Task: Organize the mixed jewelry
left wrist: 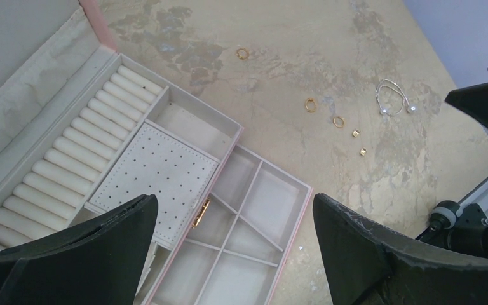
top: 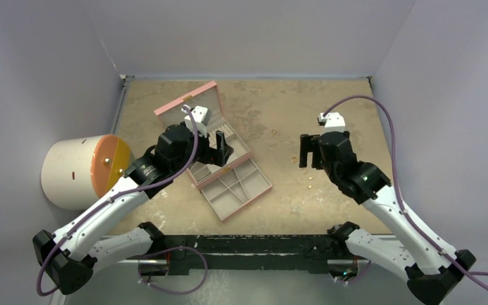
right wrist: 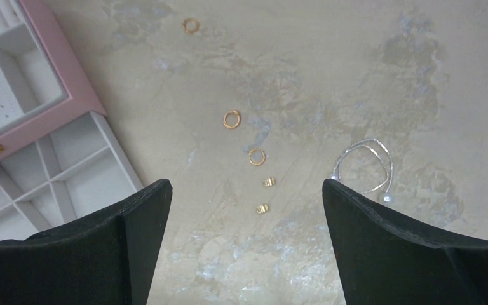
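Gold rings (right wrist: 231, 119) and studs (right wrist: 267, 182) are lying loose at mid-frame, right of the box (right wrist: 70, 76), which is showing empty. Your left gripper (left wrist: 233, 202) and right gripper (right wrist: 244, 189) are gaping wide, holding nothing; all sorting is awaiting you.

The surface (top: 330, 101) is tan with pale, patchy marks. A pink box (top: 176, 101) sits on it with its lid up and its drawer pulled out. At 3 o'clock from the box, three gold rings (right wrist: 231, 119) lie in a loose line, not touching. Two tiny gold bits (right wrist: 267, 182) lie just beside the last ring, at its 5 o'clock. In the right wrist view, a silver wire loop (right wrist: 363, 166) lies at 3 o'clock from the bits.
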`<state>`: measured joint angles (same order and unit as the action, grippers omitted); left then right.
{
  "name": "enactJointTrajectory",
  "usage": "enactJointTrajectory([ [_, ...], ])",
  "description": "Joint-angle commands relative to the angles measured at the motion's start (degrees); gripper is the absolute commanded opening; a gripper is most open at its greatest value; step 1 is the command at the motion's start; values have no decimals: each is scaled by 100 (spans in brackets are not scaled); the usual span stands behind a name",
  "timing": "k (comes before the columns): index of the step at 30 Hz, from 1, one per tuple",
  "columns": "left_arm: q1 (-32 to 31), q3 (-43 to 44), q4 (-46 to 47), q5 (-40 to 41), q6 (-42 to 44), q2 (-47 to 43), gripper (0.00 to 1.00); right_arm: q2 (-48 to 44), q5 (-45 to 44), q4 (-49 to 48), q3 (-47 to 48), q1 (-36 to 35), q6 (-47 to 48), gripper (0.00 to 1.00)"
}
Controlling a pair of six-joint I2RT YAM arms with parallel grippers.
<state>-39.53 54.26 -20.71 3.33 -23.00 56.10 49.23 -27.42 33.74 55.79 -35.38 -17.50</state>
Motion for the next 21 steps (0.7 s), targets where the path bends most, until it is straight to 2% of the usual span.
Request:
enactJointTrajectory([
  [1, -21, 18, 77, 227, 23, -100, 92, 195, 115, -142, -216, -31, -339, 89],
  [7, -22, 33, 9, 256, 74, -132, 92, 961, 433, -770, -335, -24, -231, 86],
  [13, -26, 23, -36, 328, 94, -277, 91, 2120, 853, -1382, 46, 161, -20, 78],
  [21, -25, -3, -92, 439, 121, -504, 91, 3210, 1171, -1738, 502, 674, -63, 58],
])
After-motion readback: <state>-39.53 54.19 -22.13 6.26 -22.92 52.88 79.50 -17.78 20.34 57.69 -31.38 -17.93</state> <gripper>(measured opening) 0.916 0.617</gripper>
